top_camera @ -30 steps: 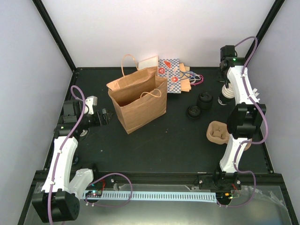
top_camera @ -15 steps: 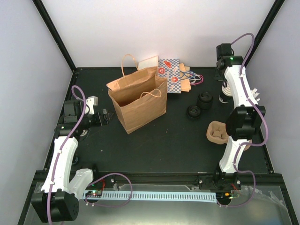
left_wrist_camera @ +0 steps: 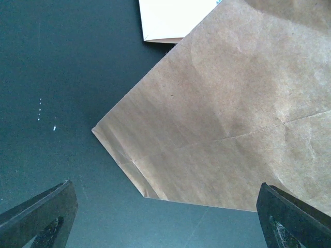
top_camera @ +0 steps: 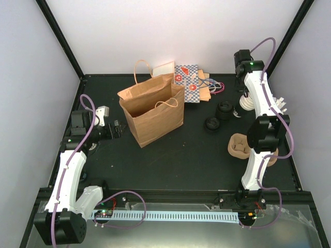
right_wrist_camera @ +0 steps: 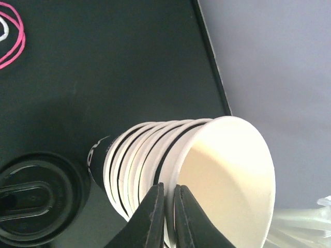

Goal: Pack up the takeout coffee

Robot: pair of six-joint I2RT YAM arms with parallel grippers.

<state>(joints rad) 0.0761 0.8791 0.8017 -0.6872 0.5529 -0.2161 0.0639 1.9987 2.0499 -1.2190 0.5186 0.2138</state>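
At two o'clock, your right gripper (right_wrist_camera: 168, 188) clamps the top cup (right_wrist_camera: 230, 170) by its rim; lifting may drag the nested stack (right_wrist_camera: 129, 155) along.

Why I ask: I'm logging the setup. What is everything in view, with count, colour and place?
brown paper bag: one, brown, standing open, centre-left
patterned flat bags: apparently two, blue-white check, lying behind it
cream flat bag: one, cream, also behind it
black lids: two stacks, black, right of centre
cup carrier: one, tan, near right, partly behind the arm
paper cup stack: several nested, white with dark bands, tilted, far right
table: one, black
left end effector: one, black, open, facing the brown paper bag
right end effector: one, black, shut on the paper cup stack's rim
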